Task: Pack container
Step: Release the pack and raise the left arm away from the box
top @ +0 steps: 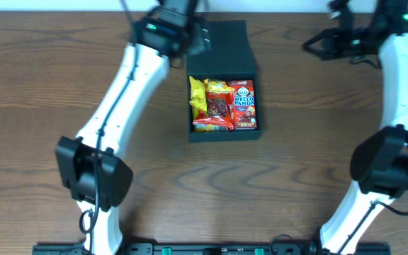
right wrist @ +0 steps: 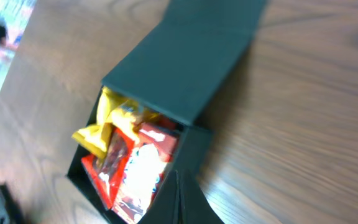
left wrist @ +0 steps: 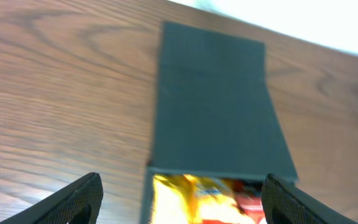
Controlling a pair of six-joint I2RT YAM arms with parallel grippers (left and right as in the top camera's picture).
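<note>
Two robot arms at a filled black box with its lid open

Two arms reach in from the near side of a wood-grain table [top: 41, 78]. The left gripper [left wrist: 182, 182] hangs empty with its fingers spread wide. Directly beneath and just ahead of it sits the container [top: 225, 135], a shallow black box. The box's hinged lid [left wrist: 213, 99] lies flat on the table, stretching away from the fingertips. Inside the box, side by side, are a yellow packet [top: 198, 95], a red and yellow packet [top: 218, 106] and a red Hello Panda packet [top: 244, 105]. Together they fill the box.

The right gripper [right wrist: 179, 177] is well apart from the box, which lies ahead of and below it. Its fingers look pressed together and hold nothing.

Packing appears done and closing the lid is probably the step in hand. That calls for one gripper to catch the flap's far edge and swing it over the hinge onto the packets. The other gripper may need to steady the light box.

The table is dark brown and otherwise bare. Little of the room shows: only a pale, blurred strip beyond the far edge.
</note>
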